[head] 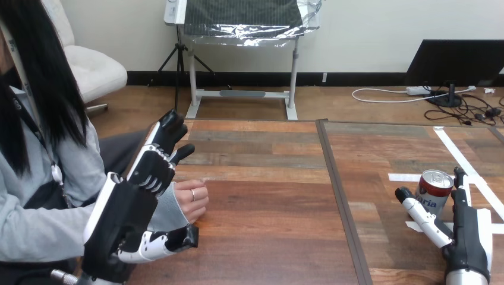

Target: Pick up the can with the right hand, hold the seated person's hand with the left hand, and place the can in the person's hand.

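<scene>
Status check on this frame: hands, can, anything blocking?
Left hand open, beside person's hand. Right hand open, fingers either side of can. Can upright on table. No obstacle between.

Only one piece of print showed, blue lettering on the white lower band of the can (435, 185). The thumb of the right hand (469, 240) crossed in front of its start, so just the last few letters stood clear and no whole word could be read.
</scene>
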